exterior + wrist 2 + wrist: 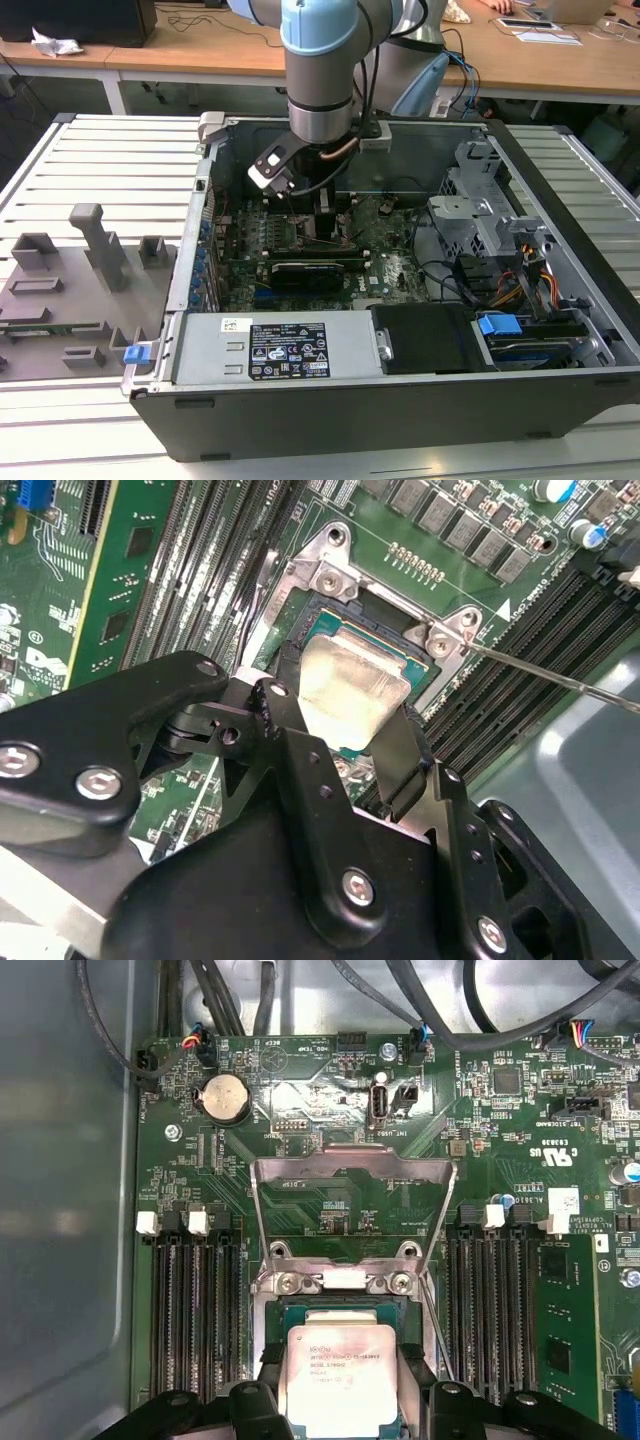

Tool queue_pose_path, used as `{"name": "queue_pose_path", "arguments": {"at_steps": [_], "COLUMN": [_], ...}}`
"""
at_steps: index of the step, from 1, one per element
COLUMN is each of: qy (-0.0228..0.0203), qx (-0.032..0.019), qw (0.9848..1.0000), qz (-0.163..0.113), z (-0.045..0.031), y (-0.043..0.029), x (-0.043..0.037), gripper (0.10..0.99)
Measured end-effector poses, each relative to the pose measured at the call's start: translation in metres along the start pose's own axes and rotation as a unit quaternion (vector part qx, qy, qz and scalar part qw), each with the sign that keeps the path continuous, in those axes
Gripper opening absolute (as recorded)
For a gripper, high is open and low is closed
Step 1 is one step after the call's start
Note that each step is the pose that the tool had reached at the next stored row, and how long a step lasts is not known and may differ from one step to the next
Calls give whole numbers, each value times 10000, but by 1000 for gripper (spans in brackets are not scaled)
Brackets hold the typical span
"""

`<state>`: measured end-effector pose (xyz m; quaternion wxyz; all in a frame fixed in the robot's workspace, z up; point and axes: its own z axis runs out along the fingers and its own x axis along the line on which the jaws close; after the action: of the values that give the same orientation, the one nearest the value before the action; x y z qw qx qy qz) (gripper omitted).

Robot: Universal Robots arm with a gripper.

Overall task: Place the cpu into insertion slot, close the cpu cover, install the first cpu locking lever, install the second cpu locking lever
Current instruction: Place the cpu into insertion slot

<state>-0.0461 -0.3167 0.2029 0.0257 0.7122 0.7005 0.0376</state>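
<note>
My gripper point(345, 718) reaches down into the open computer case point(200, 300) over the motherboard. In both wrist views its black fingers point(283, 695) stand on two opposite sides of the cpu point(352, 688), a silvery square chip, and are shut on it. The cpu point(340, 1380) sits level right over the insertion slot point(340, 1312), whose dark rim shows around it; I cannot tell whether it is seated. The cpu cover point(350, 1162), a silvery frame, stands swung open beyond the slot. A thin locking lever point(560, 680) sticks out from a corner of the slot, unlatched.
Long black memory slots point(195, 1310) flank the socket on both sides. Cables point(200, 1000) run along the board's edge. A power supply point(280, 350) and drive cage point(490, 210) fill the case. A grey fixture plate point(70, 290) lies at the exterior view's left.
</note>
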Motion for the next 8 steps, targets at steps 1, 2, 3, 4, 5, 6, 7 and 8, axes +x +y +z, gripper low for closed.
{"name": "queue_pose_path", "arguments": {"at_steps": [1,2,3,4,5,6,7,8], "qy": [0,-1,-2,-3,-3,-2,-2,-2], "qx": [0,0,0,1,1,0,0,0], "qw": [10000,10000,10000,10000,10000,10000,10000,10000], "qz": [5,9,13,14,14,14,14,14], "z": [4,8,11,11,11,12,13,13], "y": [1,2,2,1,2,2,2,2], "x": [0,0,-1,-1,-1,0,0,0], "gripper": [525,525,525,525,525,525,525,525]}}
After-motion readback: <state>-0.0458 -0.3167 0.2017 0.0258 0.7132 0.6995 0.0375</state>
